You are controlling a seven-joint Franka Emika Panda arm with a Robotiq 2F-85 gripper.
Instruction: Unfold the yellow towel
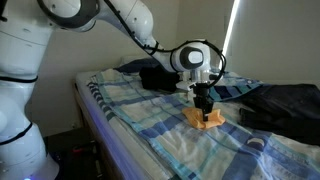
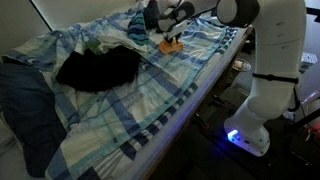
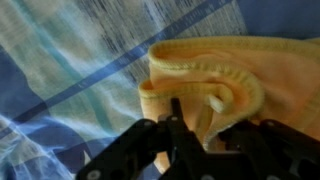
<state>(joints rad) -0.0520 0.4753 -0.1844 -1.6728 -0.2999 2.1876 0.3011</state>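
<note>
The yellow towel (image 3: 255,65) lies folded on the blue-white plaid bedsheet (image 3: 70,60). Its layered hems face the wrist camera. In both exterior views it is a small orange-yellow wad (image 1: 207,119) (image 2: 171,45) near the middle of the bed. My gripper (image 3: 212,125) is down on the towel's near edge. One black finger (image 3: 176,112) stands on each side of a raised fold, and the cloth bunches up between them. From outside, the gripper (image 1: 205,102) (image 2: 167,38) points down onto the wad.
Dark clothing (image 1: 160,78) (image 2: 100,68) lies on the bed beside the towel. A dark blue blanket (image 1: 285,105) (image 2: 30,110) is heaped at one end. The bed's edge (image 2: 205,95) runs close to the robot base (image 2: 250,120).
</note>
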